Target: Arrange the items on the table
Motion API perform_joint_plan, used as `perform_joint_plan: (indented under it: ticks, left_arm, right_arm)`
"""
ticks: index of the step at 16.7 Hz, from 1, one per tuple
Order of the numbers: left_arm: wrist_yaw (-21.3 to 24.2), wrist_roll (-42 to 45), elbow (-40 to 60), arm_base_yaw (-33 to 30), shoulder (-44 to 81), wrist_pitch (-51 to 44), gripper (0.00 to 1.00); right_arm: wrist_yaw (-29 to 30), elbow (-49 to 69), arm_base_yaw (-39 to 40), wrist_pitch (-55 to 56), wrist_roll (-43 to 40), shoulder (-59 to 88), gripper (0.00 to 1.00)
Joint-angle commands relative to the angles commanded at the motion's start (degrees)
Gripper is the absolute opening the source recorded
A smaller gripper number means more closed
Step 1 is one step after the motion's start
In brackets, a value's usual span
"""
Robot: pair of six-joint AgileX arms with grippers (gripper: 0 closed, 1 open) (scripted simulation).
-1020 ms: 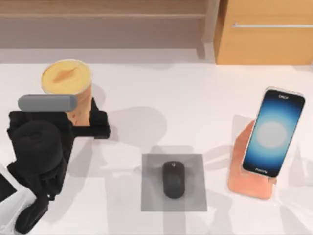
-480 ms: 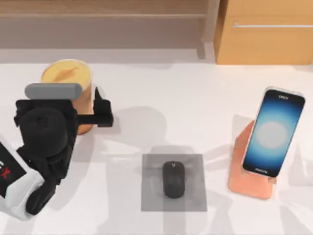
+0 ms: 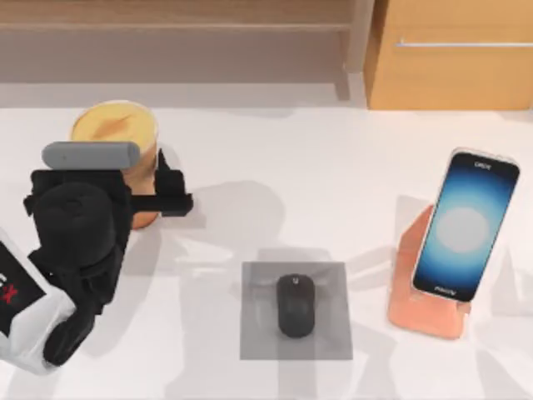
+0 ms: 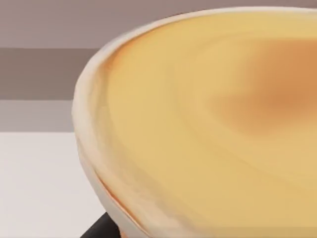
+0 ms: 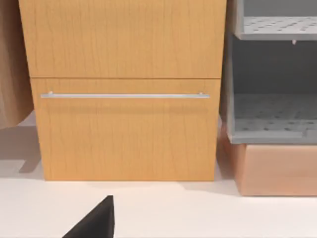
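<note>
The tall orange cup (image 3: 125,142) with its yellow lid stands at the table's (image 3: 275,158) far left. My left gripper (image 3: 137,196) reaches around the cup's near side; one black finger (image 3: 172,193) presses on the cup's right flank, and the other is hidden under the arm. In the left wrist view the lid (image 4: 213,124) looms very close. The black mouse (image 3: 296,305) lies on a grey pad (image 3: 258,333) at front centre. On an orange stand (image 3: 408,292) at the right leans the smartphone (image 3: 466,225), screen glowing. A dark part of my right gripper (image 5: 94,223) shows facing the cabinet.
A wooden cabinet (image 3: 454,58) with a metal handle stands at the back right, also seen as the cabinet (image 5: 124,89) beside grey shelving (image 5: 272,74). A low wooden shelf (image 3: 175,33) runs along the back. Bare tabletop lies between the cup and the phone stand.
My left arm moved up and in toward the cup, and its right finger has drawn against the cup's side. Mouse and smartphone have stayed put.
</note>
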Motion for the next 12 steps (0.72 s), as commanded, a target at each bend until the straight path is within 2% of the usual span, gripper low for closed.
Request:
perform_joint_plan:
  ticks: [8,12]
  left_arm:
    - [0.0,0.0,0.0,0.0,0.0,0.0,0.02]
    - [0.0,0.0,0.0,0.0,0.0,0.0,0.00]
  right_arm:
    - [0.0,0.0,0.0,0.0,0.0,0.0,1.00]
    - [0.0,0.0,0.0,0.0,0.0,0.0,1.00]
